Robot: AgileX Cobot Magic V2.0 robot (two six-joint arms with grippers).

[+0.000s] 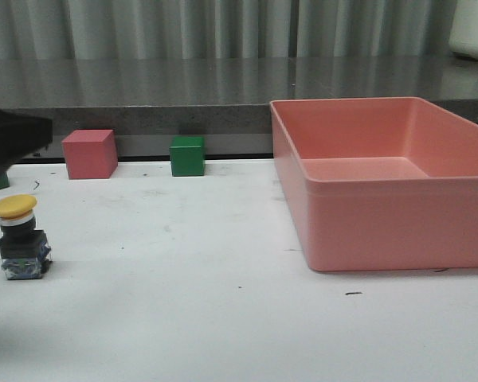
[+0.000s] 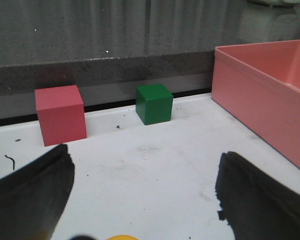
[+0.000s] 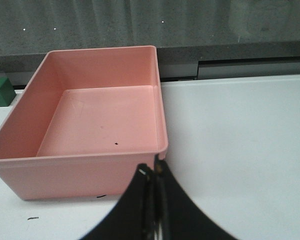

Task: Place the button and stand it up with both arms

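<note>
Now button (image 1: 19, 238) upright, cap topmost

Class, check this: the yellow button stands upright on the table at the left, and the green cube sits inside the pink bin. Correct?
Not quite. The front view shows the green cube outside the bin, on the table to its left. The button does stand upright at the left.

Low front view over table (image 1: 183, 318), wrist views nearer (all share pink bin (image 1: 382, 231))

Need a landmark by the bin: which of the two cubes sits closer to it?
The green cube; the pink cube stands farther left, away from the pink bin.
</note>
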